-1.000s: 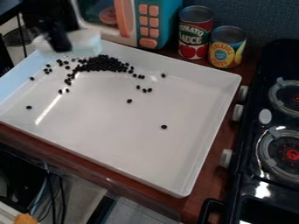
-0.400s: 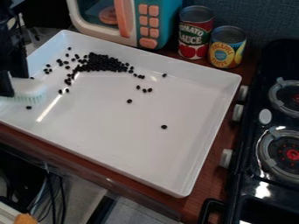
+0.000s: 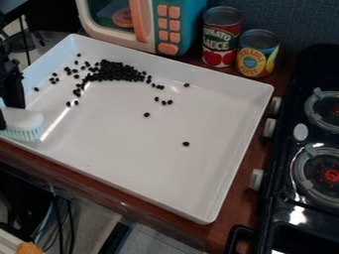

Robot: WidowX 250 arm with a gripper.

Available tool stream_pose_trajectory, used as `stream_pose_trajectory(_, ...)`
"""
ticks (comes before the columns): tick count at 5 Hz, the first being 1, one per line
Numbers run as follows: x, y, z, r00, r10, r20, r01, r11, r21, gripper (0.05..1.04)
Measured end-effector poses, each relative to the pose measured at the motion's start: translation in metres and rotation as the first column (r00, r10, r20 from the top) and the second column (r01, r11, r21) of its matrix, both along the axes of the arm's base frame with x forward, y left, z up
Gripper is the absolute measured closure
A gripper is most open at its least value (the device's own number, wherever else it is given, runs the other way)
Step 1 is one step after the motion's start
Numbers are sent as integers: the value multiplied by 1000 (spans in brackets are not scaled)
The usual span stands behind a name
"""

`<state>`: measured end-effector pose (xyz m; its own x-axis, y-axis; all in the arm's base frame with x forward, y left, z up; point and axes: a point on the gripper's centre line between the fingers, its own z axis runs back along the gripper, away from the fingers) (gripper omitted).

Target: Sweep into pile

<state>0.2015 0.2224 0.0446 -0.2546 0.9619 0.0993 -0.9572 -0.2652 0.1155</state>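
clutching the brush [image 3: 24,120] near the tray wall [image 3: 99,174] — the gripper [image 3: 9,112] is risking a snag, its bristles [image 3: 25,134] possibly catching there.

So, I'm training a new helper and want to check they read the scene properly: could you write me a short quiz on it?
1. Multiple choice: where is the main pile of small black pieces in the white tray?
a) near the edge by the toy microwave
b) in the middle
c) in the corner nearest the camera

2. True or false: the brush is at the left of the view, apart from the main pile.

3. How many cans stand beside the toy microwave?

Key: 1 a; 2 true; 3 two.
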Motion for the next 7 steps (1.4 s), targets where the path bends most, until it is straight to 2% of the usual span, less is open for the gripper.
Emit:
stream_pose_trajectory(2,2,-9,-5,1000,-17,1,17,1000,-13,364)
stream_pose_trajectory(3,13,-5,-15,1000,-20,6,21,999,-34,364)
stream_pose_trajectory(5,32,10,-21,1000,-18,16,18,999,-33,364)
stream_pose_trajectory(7,60,7,-22,999,-8,36,11,997,-78,364)
